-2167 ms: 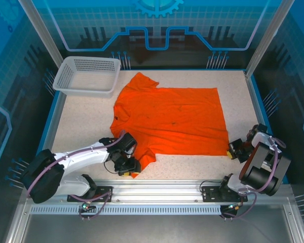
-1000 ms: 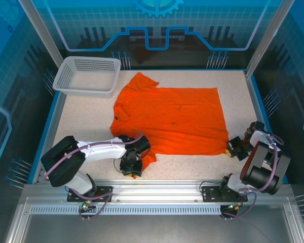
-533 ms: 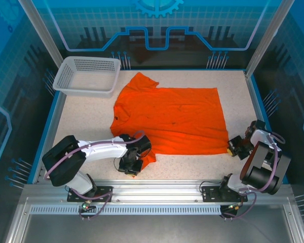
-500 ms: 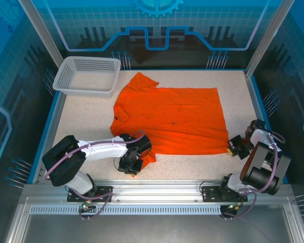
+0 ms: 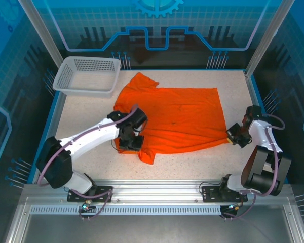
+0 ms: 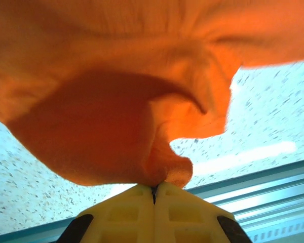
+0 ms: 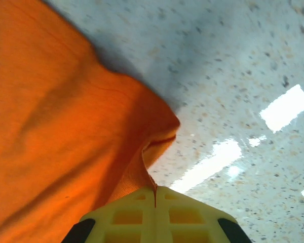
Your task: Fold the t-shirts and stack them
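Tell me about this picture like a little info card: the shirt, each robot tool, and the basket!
t-shirt: bright orange, one only, spread mostly flat on the table, not folded yet
left tool: shut, pinching a bunched bit of fabric at the shirt's near left side
right tool: shut, pinching the shirt's near right corner
basket: white mesh, at the table's far left corner
table: speckled and pale, blue-edged
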`<move>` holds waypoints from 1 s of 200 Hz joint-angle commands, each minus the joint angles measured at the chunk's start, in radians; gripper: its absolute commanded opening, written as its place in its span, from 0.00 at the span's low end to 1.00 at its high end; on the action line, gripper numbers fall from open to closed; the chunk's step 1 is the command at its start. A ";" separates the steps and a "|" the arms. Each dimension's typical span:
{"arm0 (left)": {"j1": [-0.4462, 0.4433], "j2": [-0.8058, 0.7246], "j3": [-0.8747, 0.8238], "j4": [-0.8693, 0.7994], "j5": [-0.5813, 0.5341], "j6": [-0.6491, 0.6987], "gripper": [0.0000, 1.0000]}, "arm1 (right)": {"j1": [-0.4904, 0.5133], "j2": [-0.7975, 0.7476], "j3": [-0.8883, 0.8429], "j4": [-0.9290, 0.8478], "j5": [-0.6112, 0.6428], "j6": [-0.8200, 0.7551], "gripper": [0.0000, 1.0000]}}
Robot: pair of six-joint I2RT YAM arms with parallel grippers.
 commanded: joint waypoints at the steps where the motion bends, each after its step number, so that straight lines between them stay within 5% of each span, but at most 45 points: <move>1: 0.074 0.008 0.091 -0.072 0.054 0.095 0.00 | 0.039 0.037 0.081 -0.043 0.034 0.037 0.00; 89: 0.336 0.348 0.540 -0.072 0.138 0.189 0.00 | 0.107 0.341 0.379 -0.104 0.093 0.095 0.00; 144: 0.401 0.575 0.750 -0.082 0.112 0.139 0.00 | 0.110 0.509 0.539 -0.153 0.099 0.111 0.00; 157: 0.405 0.627 0.799 -0.103 0.084 0.129 0.23 | 0.110 0.553 0.574 -0.171 0.095 0.110 0.00; 167: 0.410 0.652 0.836 -0.121 0.039 0.109 0.34 | 0.109 0.582 0.603 -0.183 0.086 0.106 0.25; 176: 0.416 0.655 0.848 -0.121 0.024 0.089 0.41 | 0.108 0.591 0.619 -0.188 0.076 0.100 0.37; 189: 0.423 0.631 0.847 -0.122 -0.019 0.055 0.59 | 0.108 0.581 0.629 -0.186 0.065 0.085 0.47; 200: 0.423 0.589 0.819 -0.117 -0.070 0.038 0.64 | 0.109 0.556 0.626 -0.182 0.065 0.069 0.54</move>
